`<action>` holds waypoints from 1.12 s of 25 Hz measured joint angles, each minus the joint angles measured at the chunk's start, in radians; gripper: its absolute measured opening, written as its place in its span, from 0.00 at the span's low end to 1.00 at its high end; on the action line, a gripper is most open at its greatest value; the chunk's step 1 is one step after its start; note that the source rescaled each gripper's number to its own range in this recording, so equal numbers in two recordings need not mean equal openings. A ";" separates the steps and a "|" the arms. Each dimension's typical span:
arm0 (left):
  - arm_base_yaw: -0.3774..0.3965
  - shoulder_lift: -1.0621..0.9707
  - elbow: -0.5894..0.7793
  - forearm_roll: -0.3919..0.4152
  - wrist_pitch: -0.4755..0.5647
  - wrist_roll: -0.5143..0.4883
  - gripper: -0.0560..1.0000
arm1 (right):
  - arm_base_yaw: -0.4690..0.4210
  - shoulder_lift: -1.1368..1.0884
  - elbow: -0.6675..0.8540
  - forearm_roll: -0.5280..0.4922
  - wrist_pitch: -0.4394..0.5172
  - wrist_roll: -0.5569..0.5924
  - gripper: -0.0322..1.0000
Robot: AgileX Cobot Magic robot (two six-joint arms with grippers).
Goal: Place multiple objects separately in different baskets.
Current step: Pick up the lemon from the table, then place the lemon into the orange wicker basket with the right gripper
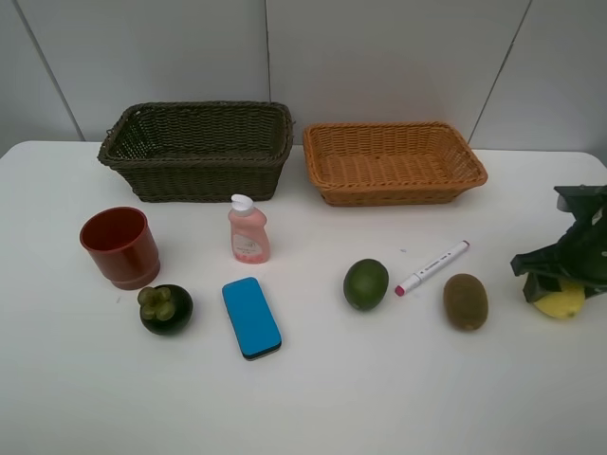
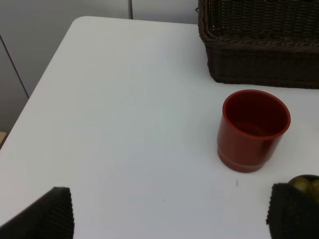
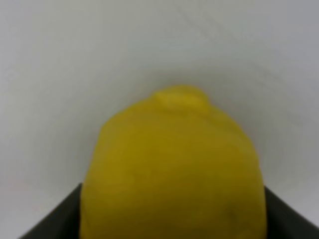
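My right gripper (image 1: 565, 277) is down at the table's right edge, its fingers pressed against both sides of the yellow lemon (image 1: 561, 302) (image 3: 172, 169). The left gripper (image 2: 169, 216) hangs open over bare table with nothing between its fingers; the red cup (image 2: 253, 130) (image 1: 120, 246) stands just beyond it. On the table lie a mangosteen (image 1: 166, 308), blue block (image 1: 251, 317), pink bottle (image 1: 248, 232), lime (image 1: 366, 283), white marker (image 1: 432, 268) and kiwi (image 1: 466, 301). The dark basket (image 1: 194, 112) and orange basket (image 1: 394, 130) stand side by side at the back.
A grey wall rises right behind the baskets. The white table (image 1: 379, 398) runs on well past the cup on the left and ends close to the lemon on the right. The dark basket's corner (image 2: 259, 50) shows past the cup in the left wrist view.
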 joint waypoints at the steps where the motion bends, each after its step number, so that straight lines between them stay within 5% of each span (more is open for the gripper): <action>1: 0.000 0.000 0.000 0.000 0.000 0.000 1.00 | 0.000 0.000 0.000 0.000 0.002 0.000 0.57; 18: 0.000 0.000 0.000 0.000 0.000 0.000 1.00 | 0.000 -0.001 -0.003 0.005 0.012 0.000 0.57; 28: 0.000 0.000 0.000 0.000 0.000 0.000 1.00 | 0.058 -0.112 -0.283 0.026 0.353 0.000 0.57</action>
